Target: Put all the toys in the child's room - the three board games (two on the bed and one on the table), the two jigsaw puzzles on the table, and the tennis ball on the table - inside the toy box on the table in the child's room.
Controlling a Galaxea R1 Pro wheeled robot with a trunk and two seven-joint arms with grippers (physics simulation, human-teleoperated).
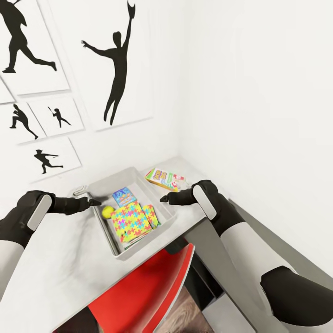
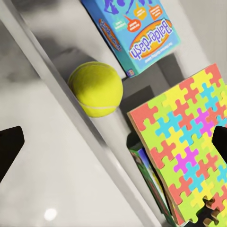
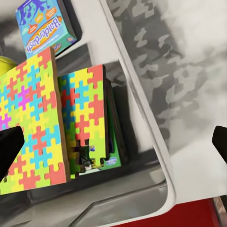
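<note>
The light grey toy box point(image 1: 112, 177) stands on the table point(image 1: 55, 259). Inside lie a blue board game point(image 1: 124, 196), the tennis ball point(image 1: 107, 212) and two jigsaw puzzles point(image 1: 131, 221) point(image 1: 151, 215) leaning over another board game point(image 3: 111, 160). A third board game point(image 1: 165, 179) lies on the table just beyond the box. My left gripper point(image 1: 95, 202) hovers open at the box's left rim, over the tennis ball point(image 2: 96, 89). At the right rim point(image 3: 142, 109) my right gripper point(image 1: 164, 199) is open, holding nothing.
A red chair point(image 1: 143, 291) is tucked under the table's near edge. White walls close the corner behind the box, with black baseball-player silhouettes point(image 1: 115, 60) on the left wall. A small grey item point(image 1: 79, 190) lies by the box's far left corner.
</note>
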